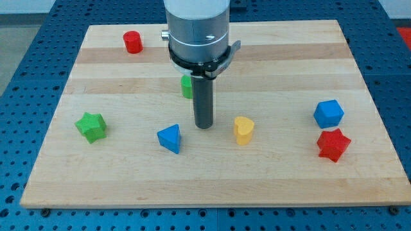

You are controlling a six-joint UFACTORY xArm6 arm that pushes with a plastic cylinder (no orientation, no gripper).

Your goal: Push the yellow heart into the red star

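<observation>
Wood is lying pale under everything: the light wooden board is carrying seven small plastic blocks. My tip, the blunt lower end of the straight dark rod, is resting on the board and touching no block; it has no jaws to spread or press. The yellow heart block is standing just to the view's right of my tip, apart from it. The red star block is sitting well off toward the view's right edge, slightly lower than the heart, with bare board between them. The blue cube block is sitting just above the star, close beside that lane but not in it. The blue triangular block is lying to the lower left of my tip. A green block, perhaps a cube, is hiding partly behind the rod. The green star block is sitting far left, and the red cylinder block is standing near the top left.
</observation>
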